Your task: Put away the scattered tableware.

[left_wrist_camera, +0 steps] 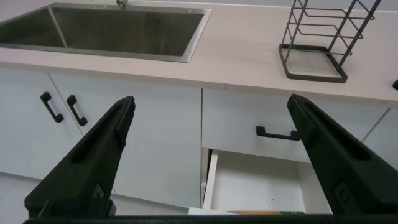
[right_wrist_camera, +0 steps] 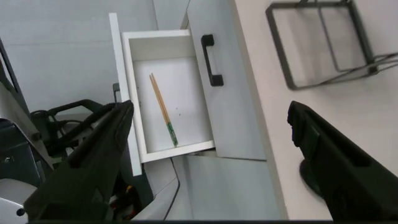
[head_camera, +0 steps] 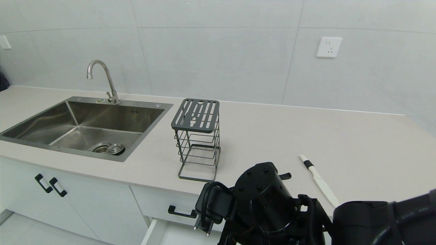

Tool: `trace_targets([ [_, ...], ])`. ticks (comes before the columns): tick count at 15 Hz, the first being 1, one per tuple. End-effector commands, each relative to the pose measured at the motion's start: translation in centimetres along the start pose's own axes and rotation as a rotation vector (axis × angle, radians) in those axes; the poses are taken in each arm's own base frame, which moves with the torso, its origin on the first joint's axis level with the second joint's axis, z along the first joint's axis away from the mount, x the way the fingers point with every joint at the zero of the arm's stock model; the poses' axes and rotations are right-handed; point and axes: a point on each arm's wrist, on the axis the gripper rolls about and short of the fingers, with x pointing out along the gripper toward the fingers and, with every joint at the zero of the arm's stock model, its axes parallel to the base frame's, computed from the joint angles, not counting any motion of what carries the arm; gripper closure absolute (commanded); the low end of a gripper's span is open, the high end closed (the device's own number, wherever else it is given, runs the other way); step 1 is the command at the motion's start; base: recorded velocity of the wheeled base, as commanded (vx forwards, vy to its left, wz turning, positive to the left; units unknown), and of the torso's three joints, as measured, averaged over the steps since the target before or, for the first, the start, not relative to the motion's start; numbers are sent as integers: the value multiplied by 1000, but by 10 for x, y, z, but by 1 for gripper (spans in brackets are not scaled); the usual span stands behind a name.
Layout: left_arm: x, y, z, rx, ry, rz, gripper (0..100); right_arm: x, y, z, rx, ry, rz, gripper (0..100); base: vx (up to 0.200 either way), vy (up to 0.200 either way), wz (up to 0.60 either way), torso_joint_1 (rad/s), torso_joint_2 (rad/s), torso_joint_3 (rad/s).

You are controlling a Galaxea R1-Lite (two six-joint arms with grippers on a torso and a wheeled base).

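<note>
A white knife (head_camera: 318, 180) with a black band lies flat on the counter at the right, near the front edge. A dark wire rack (head_camera: 197, 136) stands empty in the middle of the counter. Under the counter a white drawer (right_wrist_camera: 134, 99) is pulled out, with a pair of green-tipped chopsticks (right_wrist_camera: 163, 109) lying in it. My right gripper (right_wrist_camera: 211, 111) hangs open above the drawer and the counter's edge, holding nothing. Higher, in front of the cabinets, my left gripper (left_wrist_camera: 211, 106) is open and empty, facing the drawer (left_wrist_camera: 261, 186).
A steel sink (head_camera: 30, 120) with a tap (head_camera: 102, 78) is set in the counter at the left. Above the pulled-out drawer is a drawer front with a black handle (left_wrist_camera: 277, 132). Cabinet doors with two black handles (left_wrist_camera: 62, 109) are below the sink.
</note>
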Motion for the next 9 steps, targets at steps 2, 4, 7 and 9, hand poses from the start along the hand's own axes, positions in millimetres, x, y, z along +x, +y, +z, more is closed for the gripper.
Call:
trace_targets([
  [2, 0, 0, 0, 0, 1, 1, 0, 5, -21, -11, 50, 31, -42, 0, 0, 0, 0, 0, 0, 0],
  [4, 0, 0, 0, 0, 1, 0, 0, 2, -49, -20, 109, 38, -88, 0, 0, 0, 0, 0, 0, 0],
  [7, 0, 0, 0, 0, 1, 1, 0, -10, -59, -35, 151, -1, -8, 0, 0, 0, 0, 0, 0, 0],
  [9, 0, 0, 0, 0, 1, 0, 0, -21, -71, -41, 179, -9, -32, 0, 0, 0, 0, 0, 0, 0],
])
